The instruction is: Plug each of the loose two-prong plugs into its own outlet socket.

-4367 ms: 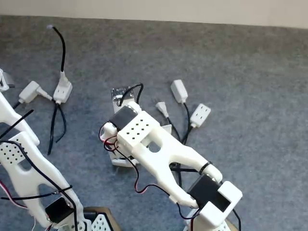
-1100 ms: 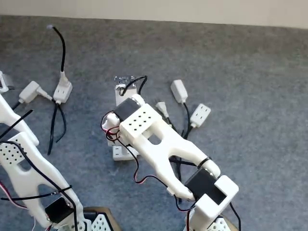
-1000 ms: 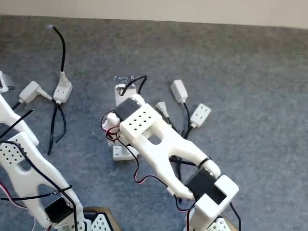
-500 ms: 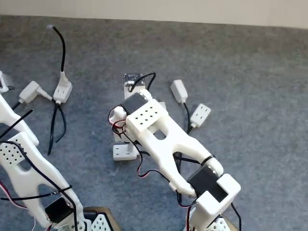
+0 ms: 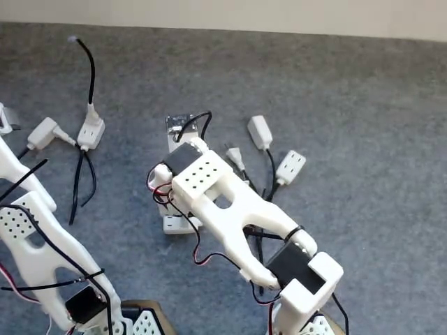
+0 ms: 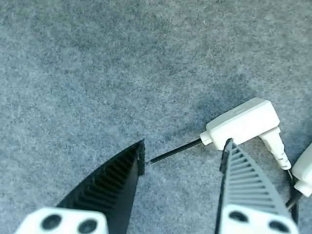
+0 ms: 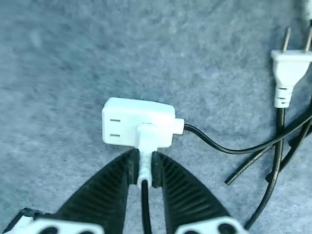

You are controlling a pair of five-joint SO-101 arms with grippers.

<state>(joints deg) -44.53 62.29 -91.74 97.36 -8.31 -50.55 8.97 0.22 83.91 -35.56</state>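
Fingers (image 7: 114, 185) of my right gripper (image 7: 144, 158) are narrow, pinched on the neck of a plug (image 7: 156, 135); plug body sits against a white socket (image 7: 122, 124); prongs hidden, so I cannot tell how deep it is in; plug's black cord runs back between my fingers; socket cord (image 7: 214, 145) leaves the socket's side and curls off over the carpet (image 7: 58, 58); loose plug (image 7: 290, 68) lies flat near by, both prongs bare, apart from the socket; in the high view the loose plug is just beside my right arm (image 5: 230, 202), with a white block (image 5: 260, 131) and a second block (image 5: 290, 167) beyond it; my left gripper (image 6: 184, 146) hangs low over the carpet, fingers wide, gripping nothing; an adapter (image 6: 241, 124) lies at one fingertip, contact unclear; a thin wire (image 6: 175, 152) from its end lies in the gap between my fingers; a white neck (image 6: 274, 146) runs from the adapter toward another white piece (image 6: 304, 170) at the edge.
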